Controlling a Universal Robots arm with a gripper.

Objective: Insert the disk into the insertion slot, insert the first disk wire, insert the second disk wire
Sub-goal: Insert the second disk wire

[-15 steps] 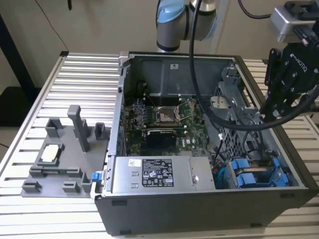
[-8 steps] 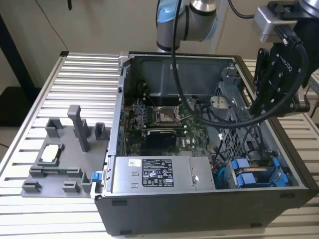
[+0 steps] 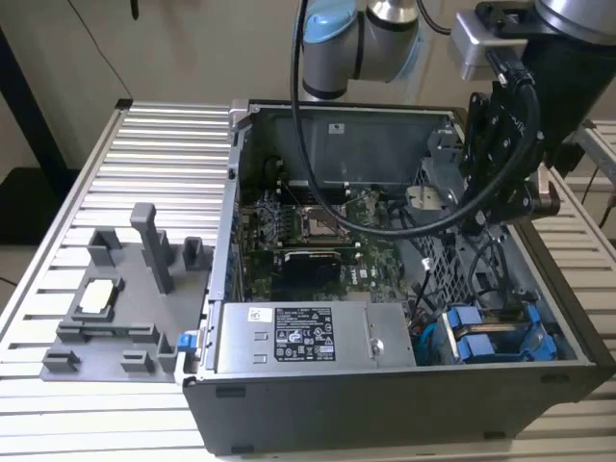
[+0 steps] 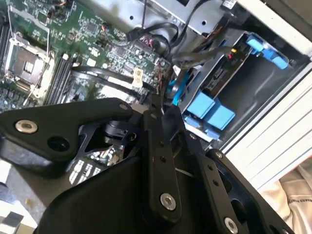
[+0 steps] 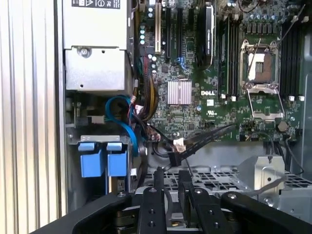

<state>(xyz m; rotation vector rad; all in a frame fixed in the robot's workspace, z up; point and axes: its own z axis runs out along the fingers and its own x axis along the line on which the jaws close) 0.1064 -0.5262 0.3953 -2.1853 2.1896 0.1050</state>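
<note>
The disk (image 3: 486,345) sits in the insertion slot (image 3: 525,306) at the case's corner on the exterior view's right, and its blue carrier (image 5: 105,163) (image 4: 209,112) shows end-on. My gripper (image 3: 486,221) hangs inside the case above the perforated drive cage (image 5: 219,178). In both wire-facing wrist views its fingers (image 5: 158,187) stand close together, and the gripper (image 5: 171,170) (image 4: 157,102) is part open with nothing held between them. A disk wire lies loose in the case beyond the fingertips. A white connector (image 5: 179,145) dangles right beside it.
A silver power supply (image 3: 303,337) fills the case's front. The green motherboard (image 3: 318,231) lies behind it. A blue cable (image 5: 122,112) loops near the slot. On the slatted table (image 3: 144,144), at the exterior view's left, rests a grey fixture (image 3: 125,298).
</note>
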